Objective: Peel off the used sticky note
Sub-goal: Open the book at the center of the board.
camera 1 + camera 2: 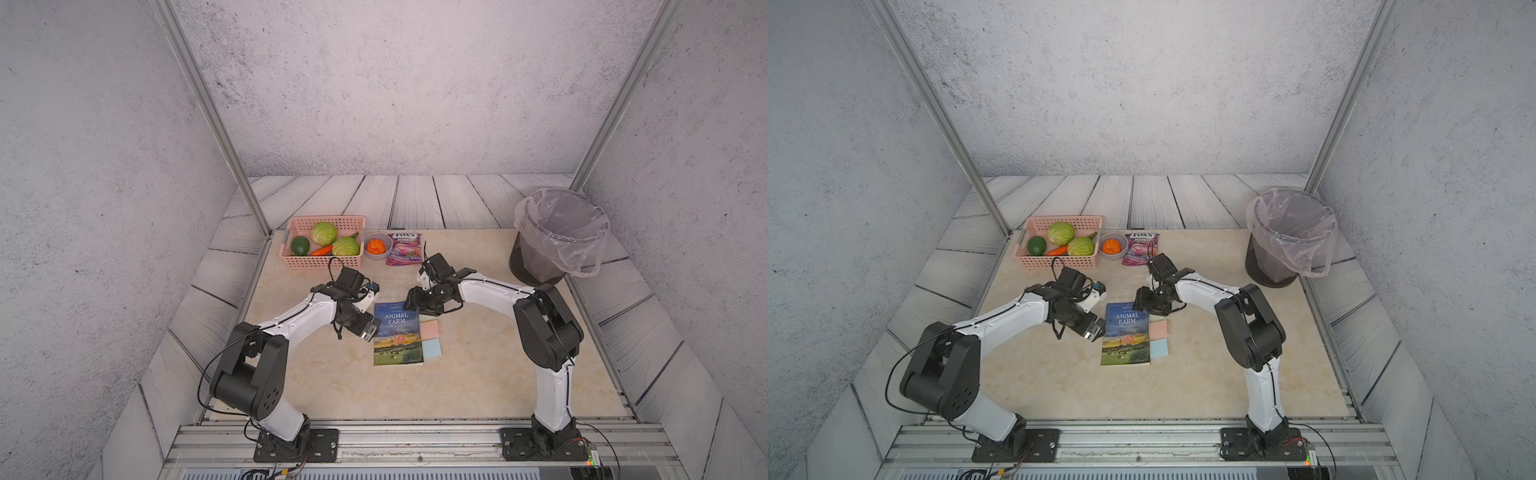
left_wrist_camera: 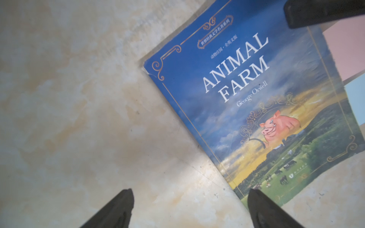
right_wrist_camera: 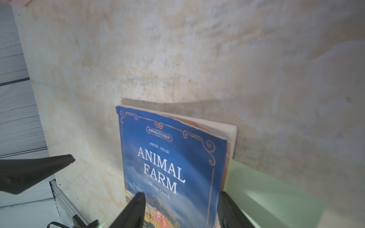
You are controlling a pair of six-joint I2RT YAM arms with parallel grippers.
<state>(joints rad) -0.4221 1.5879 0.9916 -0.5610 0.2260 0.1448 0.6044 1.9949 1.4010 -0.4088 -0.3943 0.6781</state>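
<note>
Since every sticky note sits in place along the right edge of the book (image 1: 397, 332), lying flat on the counter (image 1: 478, 382), I judge the peel not yet begun: the whole pull is left. Nearest of the three is the blue note (image 1: 432, 348), just beyond it the pink note (image 1: 429, 329), and farthest the green note (image 3: 266, 193), which the right wrist view shows poking out from under the cover near the book's far right corner; in both top views an arm largely hides it. No writing shows on any, so I cannot tell which is the used one.

The left arm (image 1: 299, 316) reaches in from the near left, bent low; the left jaws stand wide apart and empty at the book's left edge, one tip over the cover, one over bare counter, perhaps ready to pin the book. The right arm (image 1: 490, 291) comes from the near right, wrist folded down over the far right corner; the right jaws are partly apart, clamped on nothing, one tip above the cover, the other by the edge where the green note emerges. Farther off, the lined bin (image 1: 557, 237) stands at the far right
</note>
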